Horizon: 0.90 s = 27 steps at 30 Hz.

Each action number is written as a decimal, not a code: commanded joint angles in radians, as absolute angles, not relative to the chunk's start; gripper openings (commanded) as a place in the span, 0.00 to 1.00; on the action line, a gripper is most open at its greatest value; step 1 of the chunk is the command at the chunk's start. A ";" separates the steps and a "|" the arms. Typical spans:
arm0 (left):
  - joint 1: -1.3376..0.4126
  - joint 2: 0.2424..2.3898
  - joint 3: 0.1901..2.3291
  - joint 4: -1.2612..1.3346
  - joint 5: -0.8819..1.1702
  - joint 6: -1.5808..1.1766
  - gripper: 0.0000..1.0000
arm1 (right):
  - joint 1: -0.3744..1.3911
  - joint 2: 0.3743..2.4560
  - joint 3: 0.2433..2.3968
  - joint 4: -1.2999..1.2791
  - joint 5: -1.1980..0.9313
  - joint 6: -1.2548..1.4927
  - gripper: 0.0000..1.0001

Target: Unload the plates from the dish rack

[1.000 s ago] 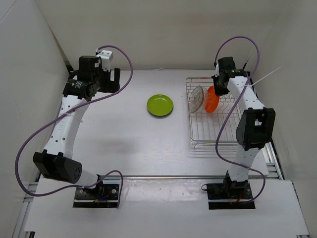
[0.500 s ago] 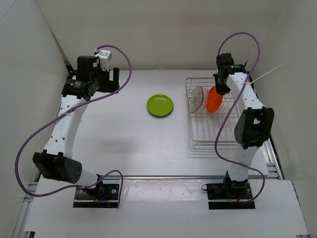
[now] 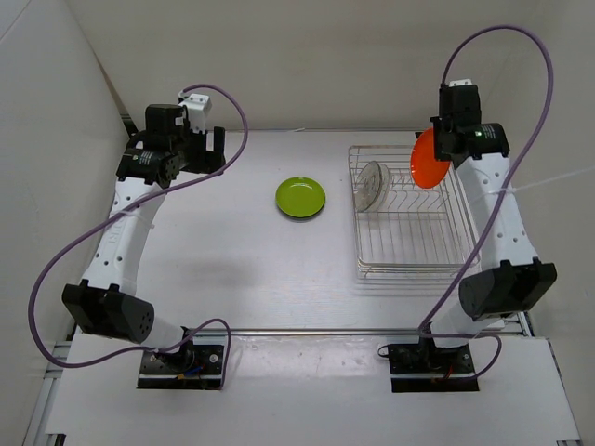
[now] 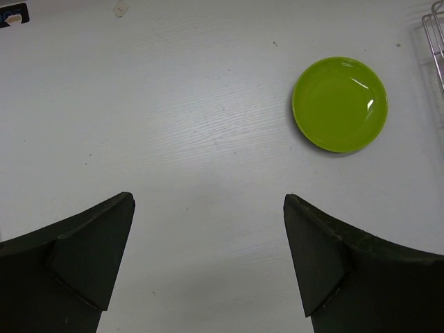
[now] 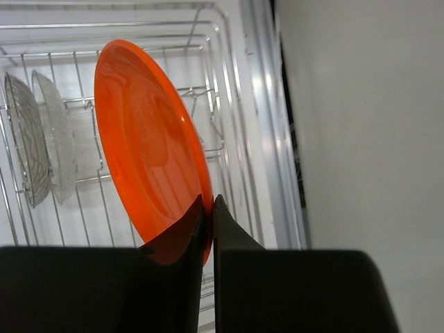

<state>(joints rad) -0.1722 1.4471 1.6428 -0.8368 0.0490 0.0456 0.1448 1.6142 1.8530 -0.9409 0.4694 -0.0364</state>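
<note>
My right gripper [image 3: 444, 149] [image 5: 209, 201] is shut on the rim of the orange plate [image 3: 428, 160] [image 5: 149, 152] and holds it on edge, lifted above the back right of the silver wire dish rack [image 3: 407, 269] [image 5: 236, 104]. Two clear plates [image 3: 371, 184] [image 5: 41, 139] stand upright in the rack's back left slots. The yellow-green plate [image 3: 300, 197] [image 4: 339, 104] lies flat on the table left of the rack. My left gripper [image 3: 206, 150] [image 4: 208, 201] is open and empty, high over the table's back left.
White walls close in the table on the left, back and right. The right wall [image 5: 361, 125] is close beside the rack and my right arm. A purple cable loops over each arm.
My right gripper has lifted the orange plate up out of the rack and carried it to the right and back. The left arm has barely moved.
</note>
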 commanded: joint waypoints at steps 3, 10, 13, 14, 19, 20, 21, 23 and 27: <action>-0.202 1.485 1.709 -0.819 0.135 0.067 0.99 | 0.147 1.497 1.852 -0.884 0.545 -0.086 0.01; -0.391 1.656 1.945 -0.913 0.431 0.126 0.99 | 0.147 1.384 1.793 -0.933 -0.108 -0.138 0.01; -0.514 1.715 1.983 -0.913 0.431 0.146 0.99 | 0.147 1.350 1.766 -0.943 -0.324 -0.163 0.01; -0.540 1.724 1.983 -0.904 0.442 0.155 0.99 | 0.147 1.350 1.766 -0.956 -0.353 -0.163 0.01; -0.675 1.787 1.974 -0.833 0.420 0.155 0.99 | 0.156 1.350 1.746 -0.974 -0.443 -0.172 0.01; -0.689 1.798 1.986 -0.821 0.420 0.155 0.99 | 0.156 1.341 1.737 -0.974 -0.460 -0.172 0.01; -0.707 1.808 1.987 -0.809 0.420 0.155 0.99 | 0.156 1.341 1.727 -0.974 -0.472 -0.172 0.01; -0.716 1.838 2.019 -0.799 0.420 0.146 0.99 | 0.156 1.331 1.717 -0.974 -0.485 -0.172 0.01; -0.716 1.871 2.074 -0.799 0.420 0.121 0.99 | 0.156 1.322 1.717 -0.974 -0.485 -0.172 0.01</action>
